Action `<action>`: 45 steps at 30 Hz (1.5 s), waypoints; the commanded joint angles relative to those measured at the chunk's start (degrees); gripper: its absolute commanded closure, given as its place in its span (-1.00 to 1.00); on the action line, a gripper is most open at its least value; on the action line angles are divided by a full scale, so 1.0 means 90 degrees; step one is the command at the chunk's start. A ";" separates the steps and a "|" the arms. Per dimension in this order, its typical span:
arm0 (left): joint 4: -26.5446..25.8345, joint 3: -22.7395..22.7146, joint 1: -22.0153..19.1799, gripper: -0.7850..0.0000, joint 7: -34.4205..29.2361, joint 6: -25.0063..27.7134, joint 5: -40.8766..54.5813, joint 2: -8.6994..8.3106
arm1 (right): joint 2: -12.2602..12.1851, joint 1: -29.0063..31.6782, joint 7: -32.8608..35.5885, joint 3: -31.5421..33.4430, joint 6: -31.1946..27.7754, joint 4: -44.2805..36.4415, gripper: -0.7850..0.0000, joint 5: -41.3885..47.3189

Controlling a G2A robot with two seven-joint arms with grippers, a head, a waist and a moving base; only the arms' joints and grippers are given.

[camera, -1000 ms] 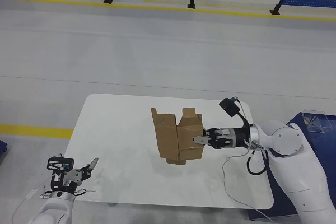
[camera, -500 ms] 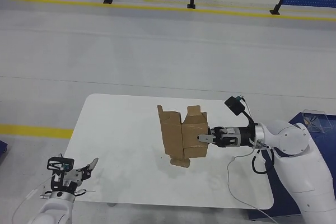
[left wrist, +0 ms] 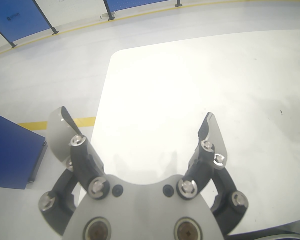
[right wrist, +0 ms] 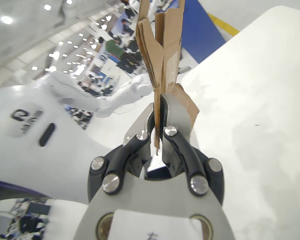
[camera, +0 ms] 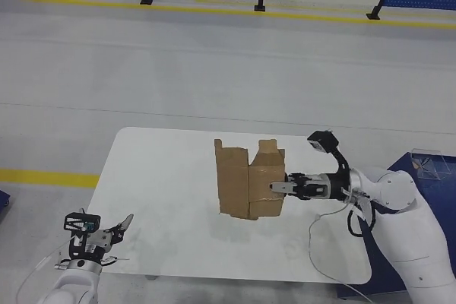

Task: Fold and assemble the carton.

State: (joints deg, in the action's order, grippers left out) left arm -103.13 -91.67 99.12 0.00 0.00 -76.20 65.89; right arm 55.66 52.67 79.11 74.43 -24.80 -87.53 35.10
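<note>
The right gripper (camera: 276, 187) is clamping the carton (camera: 247, 182) by a thin cardboard edge and is holding it over the middle of the counter (camera: 159, 175), slightly toward the robot's right. From the top view the carton is showing as a flattened brown sheet with two broad panels side by side. A notch is separating the flaps along its far edge. Its lower edge is hanging well clear of the counter.

In the right wrist view the carton (right wrist: 162, 58) is appearing edge-on, so its faces are mostly hiding from the camera. Several layers are fanning apart away from the gripper (right wrist: 158, 103), and how many panels there are cannot be counted. The two fingers are pressing together on a single strip of board. One loose flap is hanging behind the finger on the counter side, and that finger is partly covering it. The carton's far tip is being cut off at the picture's border.

The left gripper (left wrist: 136, 116) is hovering well apart from the carton, at the counter's near left corner, with its fingers (left wrist: 70, 122) spreading wide and nothing between them. In the top view it is looking small, and its arm is running out of the picture.
</note>
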 commanded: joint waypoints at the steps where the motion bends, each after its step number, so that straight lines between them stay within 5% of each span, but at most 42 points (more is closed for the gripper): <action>1: 0.0000 0.0000 0.0000 -1.00 0.0000 0.0000 0.0000 0.0000 | 0.0017 -0.0129 0.0798 -0.0039 0.0755 0.0207 1.00 0.1632; 4: 0.0000 0.0000 0.0000 -1.00 0.0000 0.0000 0.0000 0.0000 | 0.0049 -0.0276 0.0988 -0.0504 0.1210 0.0545 1.00 0.2940; 9: 0.0000 0.0000 0.0000 -1.00 0.0000 0.0000 0.0000 0.0000 | 0.0177 -0.0627 0.0988 -0.1571 0.2950 0.1064 1.00 0.5233; 33: 0.0000 0.0000 0.0000 -1.00 0.0000 0.0000 0.0000 0.0000 | 0.0184 -0.0599 0.0829 -0.1474 0.3065 0.1023 1.00 0.5530; 39: 0.0000 0.0000 0.0000 -1.00 0.0000 0.0000 0.0000 0.0000 | 0.0291 -0.0216 0.0156 -0.1178 0.4966 0.0788 1.00 0.8303; 45: 0.0000 0.0000 0.0000 -1.00 0.0000 0.0000 0.0000 0.0000 | 0.0415 0.0306 -0.1473 -0.1544 0.6874 0.0715 1.00 1.0291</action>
State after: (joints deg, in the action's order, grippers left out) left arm -103.13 -91.67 99.12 0.00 0.00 -76.20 65.89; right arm 59.28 54.55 68.76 61.20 34.11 -81.14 124.51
